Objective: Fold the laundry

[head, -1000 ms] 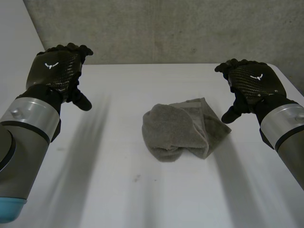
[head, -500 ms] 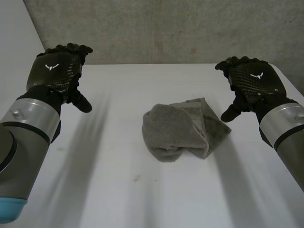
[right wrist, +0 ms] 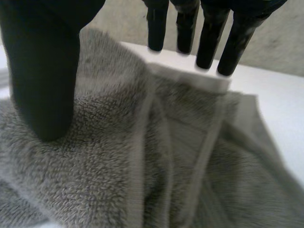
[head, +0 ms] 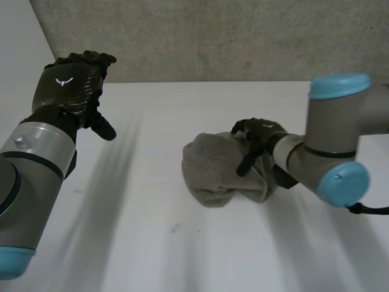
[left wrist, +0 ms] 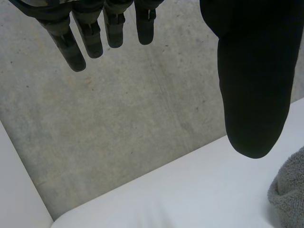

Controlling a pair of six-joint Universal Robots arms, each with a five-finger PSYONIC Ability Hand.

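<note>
Grey terry towel (head: 216,170) sits crumpled in a loose lump near the middle of the white desk (head: 140,207). Its left side bulges up, rounded and fluffy. Its right side lies flatter, layers folded over one another, a pale woven hem (right wrist: 140,156) running across the pile. It's bunched, not neatly folded.

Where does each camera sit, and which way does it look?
Head view: behind, between the arms, looking down at the white table; both arms, left hand, right hand.
Left wrist view: on that wrist, facing the grey concrete wall; own fingers.
Right wrist view: likewise, over the crumpled grey terry towel; own fingers.
All share the towel.
</note>
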